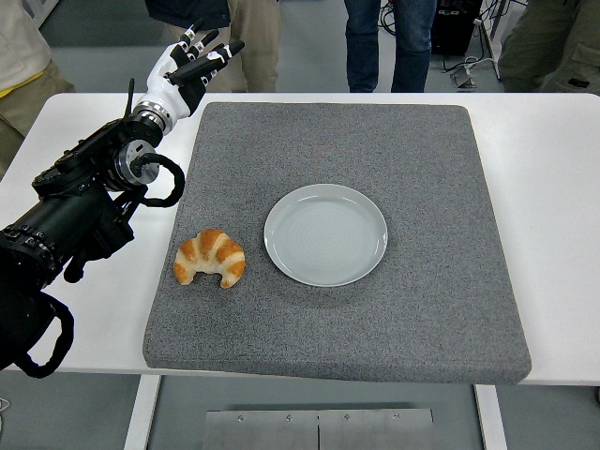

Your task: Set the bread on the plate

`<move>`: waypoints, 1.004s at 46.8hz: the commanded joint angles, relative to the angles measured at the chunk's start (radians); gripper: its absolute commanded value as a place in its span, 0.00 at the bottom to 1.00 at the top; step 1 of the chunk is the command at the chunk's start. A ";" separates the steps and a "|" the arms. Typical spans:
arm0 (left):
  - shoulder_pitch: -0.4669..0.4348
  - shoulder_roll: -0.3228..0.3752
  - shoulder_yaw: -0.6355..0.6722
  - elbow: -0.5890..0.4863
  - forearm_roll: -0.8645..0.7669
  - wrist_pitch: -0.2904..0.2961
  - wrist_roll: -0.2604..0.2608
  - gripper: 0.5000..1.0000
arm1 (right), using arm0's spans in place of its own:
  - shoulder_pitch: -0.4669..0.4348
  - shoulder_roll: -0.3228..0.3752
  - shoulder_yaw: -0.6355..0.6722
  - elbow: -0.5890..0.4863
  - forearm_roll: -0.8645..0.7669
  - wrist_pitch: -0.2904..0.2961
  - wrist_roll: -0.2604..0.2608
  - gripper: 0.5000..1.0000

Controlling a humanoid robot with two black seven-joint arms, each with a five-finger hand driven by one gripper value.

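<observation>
A golden-brown croissant (210, 258) lies on the grey mat, just left of a pale round plate (325, 234) that holds nothing. The two are a small gap apart. My left arm comes in from the left edge and stretches toward the far left of the table. Its white and black hand (193, 64) hovers near the mat's far left corner, well behind the croissant, fingers spread and holding nothing. The right arm does not show.
A grey foam mat (431, 309) covers most of the white table (553, 187). Several people stand along the far edge at the top. A black stand is on the floor at the back right.
</observation>
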 commanded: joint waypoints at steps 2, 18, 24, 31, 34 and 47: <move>0.000 -0.003 0.000 0.000 0.000 0.000 -0.002 0.95 | 0.000 0.000 0.000 0.000 0.000 0.000 -0.001 1.00; -0.020 -0.028 0.020 0.000 0.001 0.013 0.001 0.95 | 0.000 0.000 0.000 0.000 0.000 0.000 -0.001 1.00; -0.026 -0.032 0.020 0.000 0.000 0.010 0.000 0.95 | 0.000 0.000 0.000 0.000 0.000 0.000 -0.001 1.00; -0.019 -0.035 0.020 0.000 0.001 0.000 0.000 0.95 | 0.000 0.000 0.000 0.000 0.000 0.000 0.001 1.00; -0.017 -0.037 0.020 -0.002 0.001 -0.001 -0.005 0.95 | 0.000 0.000 0.000 0.000 0.000 0.000 -0.001 1.00; -0.017 0.009 0.136 -0.124 0.026 -0.001 -0.011 0.95 | 0.000 0.000 0.000 0.000 0.000 0.000 -0.001 1.00</move>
